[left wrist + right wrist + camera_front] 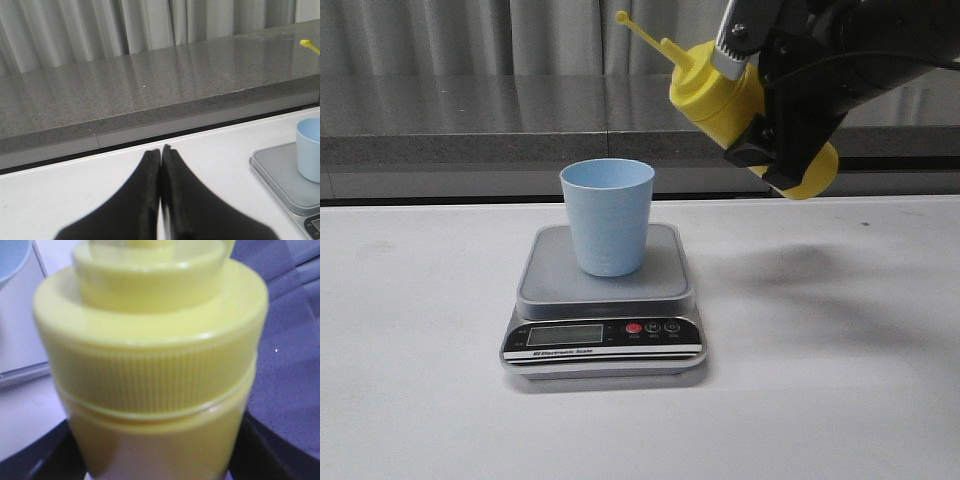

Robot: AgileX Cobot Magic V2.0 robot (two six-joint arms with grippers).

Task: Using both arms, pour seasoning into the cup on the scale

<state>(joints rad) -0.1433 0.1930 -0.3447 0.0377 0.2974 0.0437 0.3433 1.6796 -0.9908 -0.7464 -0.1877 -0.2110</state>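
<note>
The pale blue cup [608,216] stands upright on the grey scale [603,305] at mid table. My right gripper [775,140] is shut on the yellow seasoning bottle [720,95] and holds it tilted in the air, up and to the right of the cup, its nozzle pointing up-left. The bottle's ribbed shoulder [150,375] fills the right wrist view. My left gripper [161,150] is shut and empty over the white table, left of the scale [285,175]; the cup's edge [310,150] shows at that view's side. The left arm is out of the front view.
A grey stone ledge [470,125] with curtains behind it runs along the back of the white table [420,400]. The bottle's nozzle tip [309,45] shows in the left wrist view.
</note>
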